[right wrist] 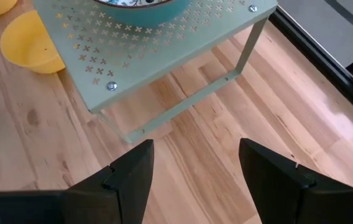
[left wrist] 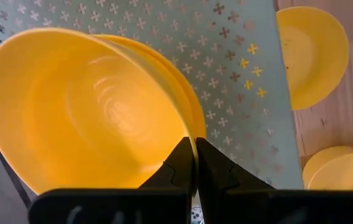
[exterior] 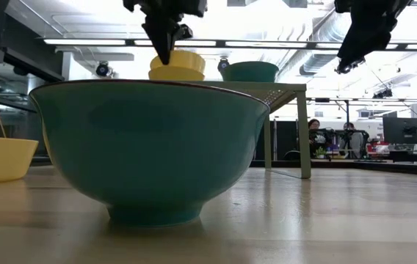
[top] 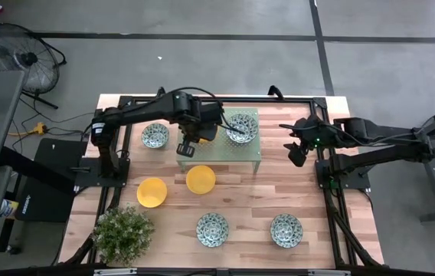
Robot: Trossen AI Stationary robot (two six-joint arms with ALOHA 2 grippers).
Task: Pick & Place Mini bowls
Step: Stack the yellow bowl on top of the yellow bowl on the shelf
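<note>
On the pale green perforated stand (top: pixel 242 151), two yellow mini bowls are nested; the upper one (left wrist: pixel 83 106) is tilted, the lower one (exterior: pixel 175 74) shows beneath it. My left gripper (left wrist: pixel 192 163) is shut on the upper bowl from above. A blue-green patterned bowl (top: pixel 240 126) also stands on the stand. Two yellow bowls (top: pixel 152 192) (top: pixel 201 179) and three patterned bowls (top: pixel 155 136) (top: pixel 212 229) (top: pixel 286 230) rest on the table. My right gripper (right wrist: pixel 195 171) hangs open over the table, to the right of the stand. My left gripper pinches the upper yellow bowl's rim (left wrist: pixel 190 134), one finger inside the bowl and one outside. The fingers point down from above. The bowl is tilted over the second yellow bowl on the stand; whether the two touch, I cannot tell.
A leafy potted plant (top: pixel 123 232) stands at the table's near left corner. A black frame runs along the table's edges (top: pixel 332 192). Bare wood lies between the stand and the near row of bowls. People sit in the room behind the table (exterior: pixel 315 136).
</note>
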